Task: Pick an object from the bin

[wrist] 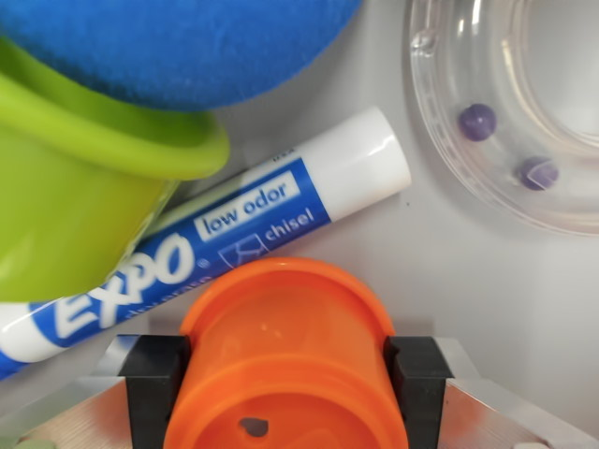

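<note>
An orange plastic cup (285, 360) fills the bottom centre of the wrist view, lying on its side with a small hole in its wall. My gripper (285, 374) is shut on it: the black pads (154, 374) press its left and right sides. Just beyond the cup lies a blue and white EXPO marker (234, 234), slanting from lower left to upper right on the bin's white floor (449, 281). A lime green cup (75, 178) covers the marker's left part, and a blue foam object (178, 47) rests over the green cup.
A clear plastic ring-shaped dish (505, 103) holding two small purple beads (477, 120) sits at the upper right. Bare bin floor shows to the right of the orange cup.
</note>
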Available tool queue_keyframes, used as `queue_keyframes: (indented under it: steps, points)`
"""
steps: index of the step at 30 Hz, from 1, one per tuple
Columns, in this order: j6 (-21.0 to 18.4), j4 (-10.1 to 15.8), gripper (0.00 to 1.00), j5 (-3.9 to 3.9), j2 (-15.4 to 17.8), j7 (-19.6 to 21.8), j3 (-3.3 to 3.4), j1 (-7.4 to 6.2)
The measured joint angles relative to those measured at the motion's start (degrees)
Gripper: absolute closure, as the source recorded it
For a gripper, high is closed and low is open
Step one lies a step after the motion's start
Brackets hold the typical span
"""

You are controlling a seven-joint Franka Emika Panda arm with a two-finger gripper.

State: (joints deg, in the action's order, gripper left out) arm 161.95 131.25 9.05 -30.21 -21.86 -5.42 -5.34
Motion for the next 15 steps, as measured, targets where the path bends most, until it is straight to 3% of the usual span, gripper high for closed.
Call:
queue_keyframes:
  steps: [15]
  points:
    - [-5.05, 1.86, 1.00, -1.44, 6.83, -0.99, -1.79, 1.44]
